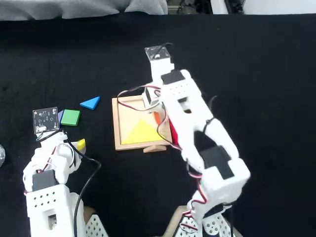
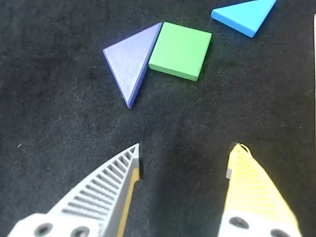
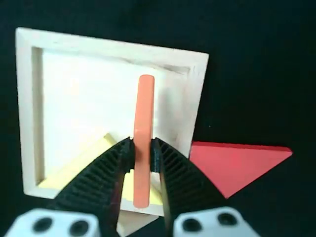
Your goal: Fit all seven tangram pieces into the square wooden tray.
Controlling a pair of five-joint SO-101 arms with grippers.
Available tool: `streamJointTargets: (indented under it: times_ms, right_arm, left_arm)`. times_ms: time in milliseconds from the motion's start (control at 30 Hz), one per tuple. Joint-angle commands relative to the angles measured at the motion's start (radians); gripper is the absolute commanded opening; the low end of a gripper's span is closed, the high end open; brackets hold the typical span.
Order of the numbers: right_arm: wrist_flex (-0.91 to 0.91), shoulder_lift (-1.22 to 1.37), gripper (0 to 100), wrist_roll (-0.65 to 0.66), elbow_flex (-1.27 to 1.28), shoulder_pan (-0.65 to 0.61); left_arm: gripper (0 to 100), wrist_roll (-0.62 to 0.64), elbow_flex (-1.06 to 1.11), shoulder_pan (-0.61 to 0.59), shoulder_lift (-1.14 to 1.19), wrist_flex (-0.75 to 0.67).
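— Right arm?
— Bent over the tray (image 3: 29, 98). I see the right end effector (image 3: 142, 148) clamped on the orange piece (image 3: 144, 113), near the tray's wall.
— And the left end effector (image 2: 187, 148)?
— Apart, above the table (image 2: 49, 148), near the purple triangle (image 2: 127, 61).

Legible text, labels, numbers, signs — none: tangram pieces (image 2: 180, 51), wooden tray (image 3: 24, 108) and black table (image 1: 256, 74) bear plain, unmarked surfaces.

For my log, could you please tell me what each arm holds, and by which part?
The right gripper holds the thin orange tangram piece on edge, jaws pinching its flat faces; the left gripper holds nothing.
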Motion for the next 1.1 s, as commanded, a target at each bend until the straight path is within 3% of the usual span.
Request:
streamJointTargets:
  times_ms: [0,633,833,1067]
  right_arm:
    - [0.064,0.031,1.5,-0.058,-0.105,-0.023]
    - [0.077,0.068,1.6,-0.075,-0.111,-0.068]
    - [0.063,0.068,11.0,-0.072,-0.082,-0.068]
    - [0.051,0.068,10.7,-0.068,-0.065,-0.064]
  left_arm:
    - [28,-0.012,-0.005,0.012,-0.012,-0.005]
    - [28,-0.012,-0.005,0.013,-0.012,-0.006]
    - [28,-0.012,-0.005,0.013,-0.012,-0.006]
    - [28,-0.012,-0.005,0.013,-0.012,-0.006]
